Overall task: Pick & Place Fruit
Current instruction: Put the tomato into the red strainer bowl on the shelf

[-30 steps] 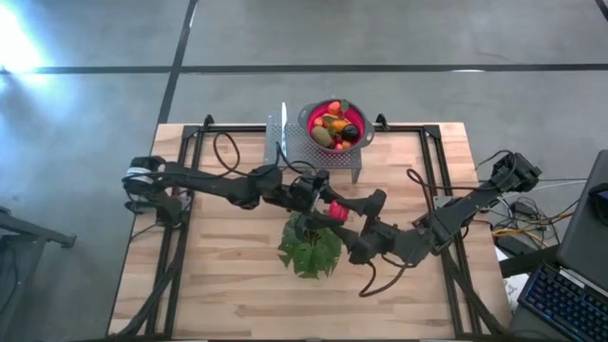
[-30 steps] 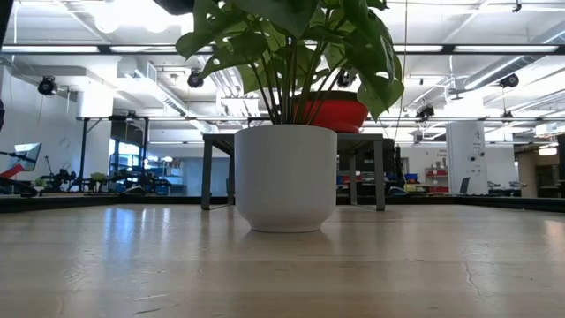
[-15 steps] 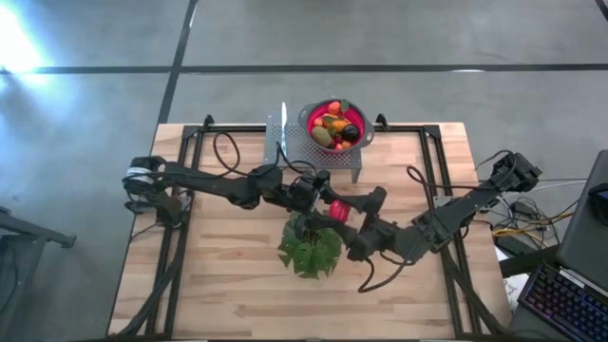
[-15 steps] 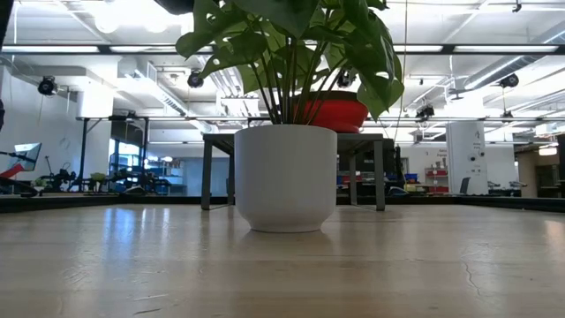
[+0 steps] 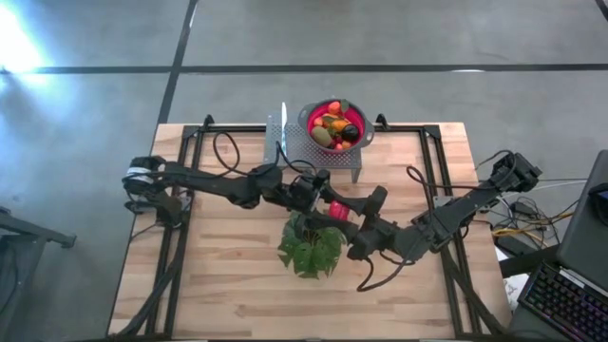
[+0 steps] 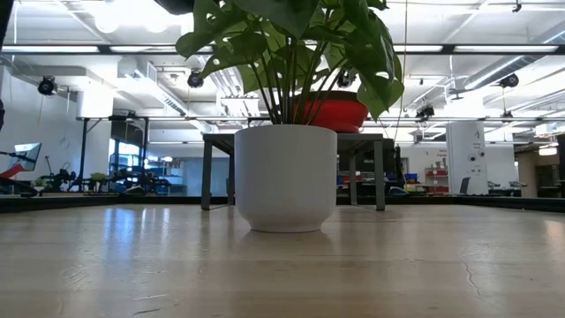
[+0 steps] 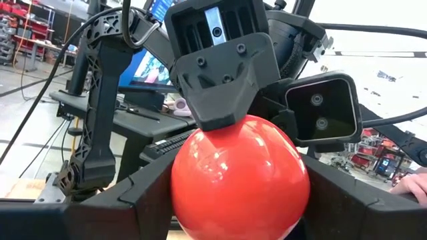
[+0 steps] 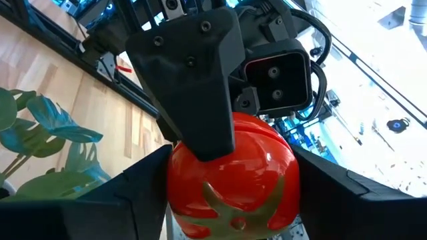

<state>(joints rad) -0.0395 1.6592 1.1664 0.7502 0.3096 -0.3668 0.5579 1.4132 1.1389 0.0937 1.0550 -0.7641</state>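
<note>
Two grippers: meet over the middle of the table (image 5: 228, 285), above the green leafy plant (image 5: 311, 249), both closed on one red fruit (image 5: 336, 210).
Left gripper (image 7: 235, 200): its own wrist view shows a dark finger (image 7: 143, 200) pressed to each side of the red fruit (image 7: 240, 177).
Right gripper (image 8: 230, 193): its wrist view shows its fingers (image 8: 133, 197) flanking the same red fruit (image 8: 230, 180), here with an olive-green star-shaped calyx that the left wrist view does not show.
High view only: the other fruits (image 5: 332, 127), orange, yellow and olive-green, piled in a red colander bowl (image 5: 356, 116) on a perforated metal stand (image 5: 299, 144) at the table's far edge.
Low view only: a white pot (image 6: 285, 177) holding the plant (image 6: 291, 44), the bowl (image 6: 340, 112) behind it; neither gripper nor the held fruit appears.
Wrist views only: each shows the other arm's gripper and wrist camera touching the fruit from the opposite side.
</note>
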